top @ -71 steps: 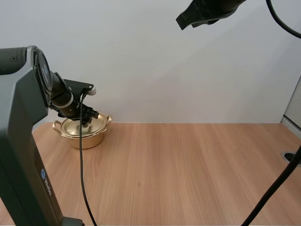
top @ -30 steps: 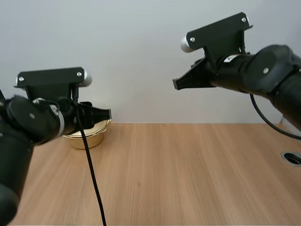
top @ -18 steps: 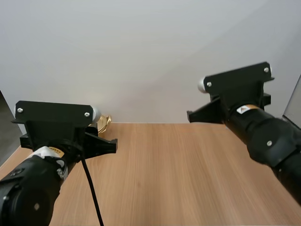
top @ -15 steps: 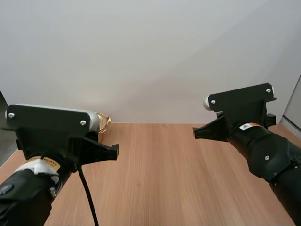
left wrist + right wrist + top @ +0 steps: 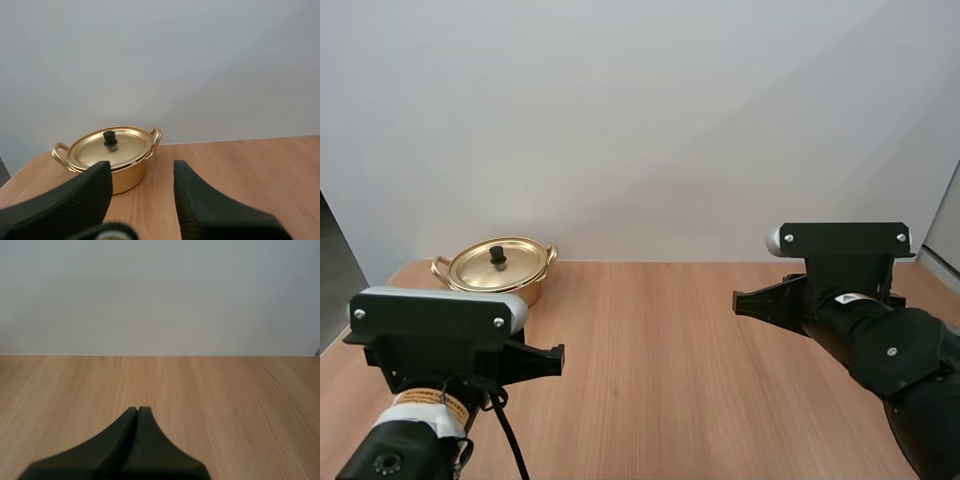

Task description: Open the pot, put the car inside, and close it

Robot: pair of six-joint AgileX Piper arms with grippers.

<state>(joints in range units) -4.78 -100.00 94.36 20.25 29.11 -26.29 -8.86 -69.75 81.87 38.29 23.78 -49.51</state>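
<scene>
Pale wooden tabletop set against a plain white wall. At the far left of the tabletop, close to the wall, a round gold metal pot with two loop handles, standing upright. On top of it, seated flat and level, a matching gold lid with a small black knob at its centre. Nearer the camera on the left side, the left pincer, raised above the wood and well short of the pot, aimed toward it, its two black ribbed fingers standing apart, open, with nothing between them. On the right side, the right pincer, well apart from the pot, raised above bare wood and pointing toward the wall, fingers pressed together into one dark wedge, closed on nothing.
</scene>
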